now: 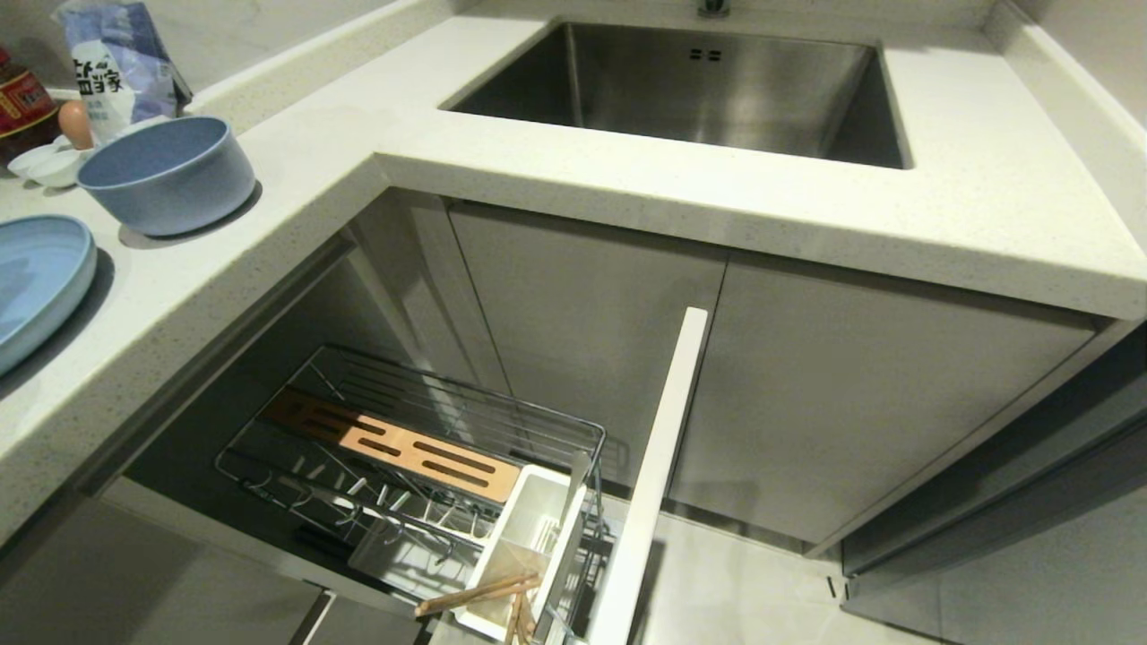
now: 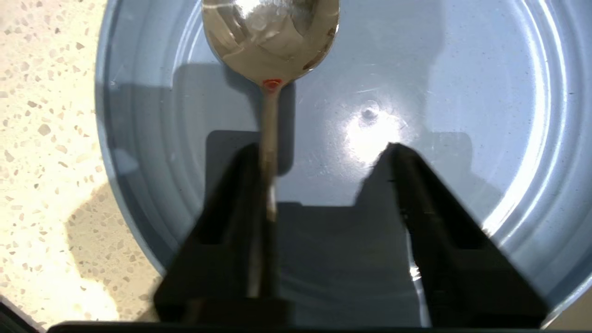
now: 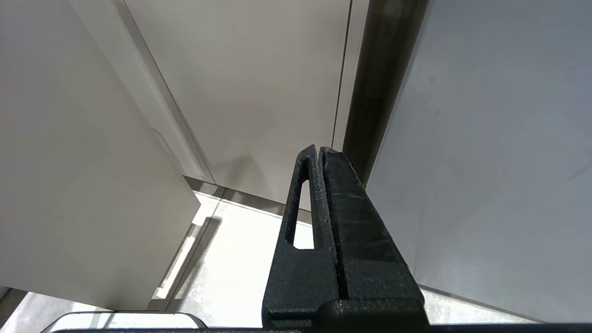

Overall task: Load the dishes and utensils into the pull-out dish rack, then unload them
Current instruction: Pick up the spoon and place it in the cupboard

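Observation:
My left gripper [image 2: 322, 148] hovers over the pale-blue plate [image 2: 439, 92], which lies on the speckled counter. Its jaws stand apart. The silver spoon [image 2: 270, 41] lies over the plate with its handle running along the inner face of one finger [image 2: 240, 194]; the other finger is clear of it. In the head view the plate [image 1: 36, 278] and the blue bowl [image 1: 166, 175] sit on the left counter, and neither arm shows. The pull-out dish rack [image 1: 323, 466] stands open below, with the wooden chopsticks [image 1: 479, 593] in its white caddy [image 1: 529, 537]. My right gripper [image 3: 319, 150] is shut and empty by the cabinet fronts.
The steel sink [image 1: 699, 90] is set into the counter at the back. A bag [image 1: 121, 63], a bottle [image 1: 22, 107], an egg [image 1: 76, 121] and small white saucers [image 1: 45, 161] crowd the far left corner. The rack's white front panel [image 1: 654, 484] juts out beside grey cabinet doors [image 1: 851, 394].

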